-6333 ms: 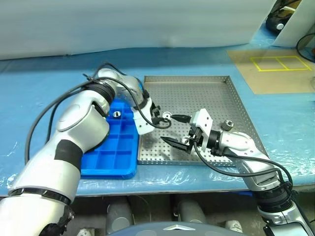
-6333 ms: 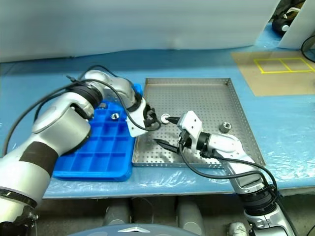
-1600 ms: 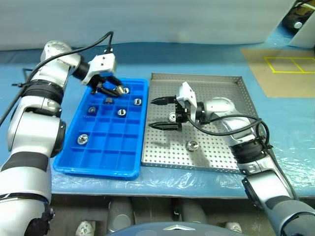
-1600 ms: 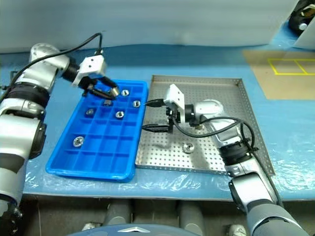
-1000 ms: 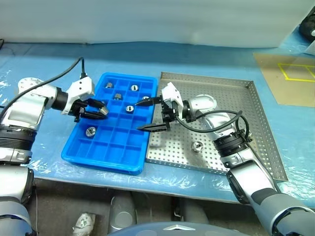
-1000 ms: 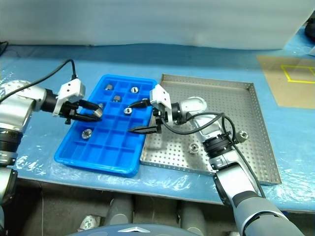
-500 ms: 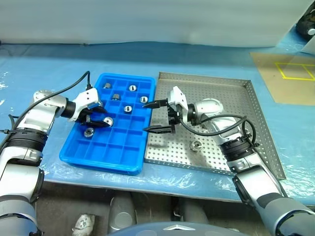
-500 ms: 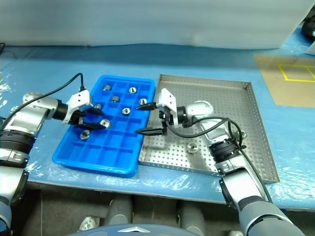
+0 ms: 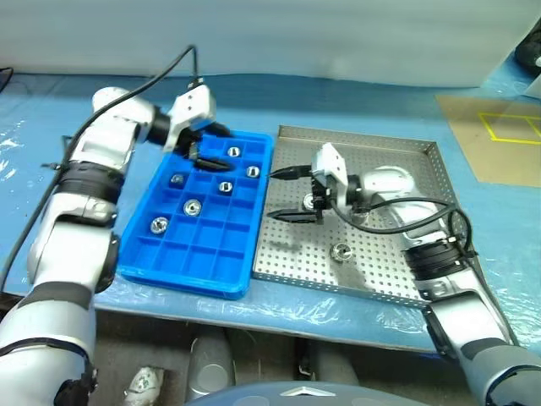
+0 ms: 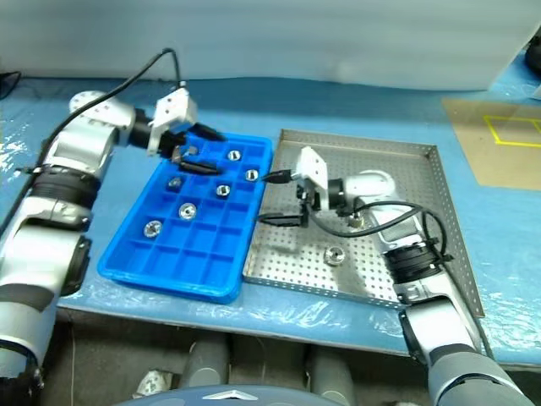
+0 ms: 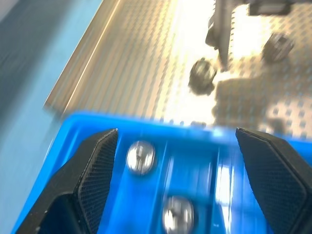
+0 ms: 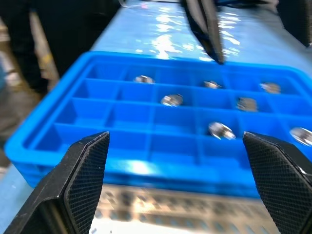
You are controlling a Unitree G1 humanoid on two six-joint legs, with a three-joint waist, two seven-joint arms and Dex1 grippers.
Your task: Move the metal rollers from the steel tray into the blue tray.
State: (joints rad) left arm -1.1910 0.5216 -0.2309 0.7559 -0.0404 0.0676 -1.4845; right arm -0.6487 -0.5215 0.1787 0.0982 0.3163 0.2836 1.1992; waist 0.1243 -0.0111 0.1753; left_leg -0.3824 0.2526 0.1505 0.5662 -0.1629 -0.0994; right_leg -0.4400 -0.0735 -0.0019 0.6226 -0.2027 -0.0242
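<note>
My left hand [image 9: 205, 145] hangs over the far end of the blue tray [image 9: 182, 260], its fingers spread wide and holding nothing, with several metal rollers [image 9: 193, 206] lying in separate compartments just below and nearer to me than its fingertips. My right hand [image 9: 287, 194] hovers over the near-left part of the steel tray [image 9: 397, 169], fingers also spread wide and empty, pointing toward the blue tray just beyond its tips. One roller [image 9: 341, 250] lies on the perforated floor nearer to me than this hand, and both trays sit side by side on the blue counter [image 9: 338, 101].
</note>
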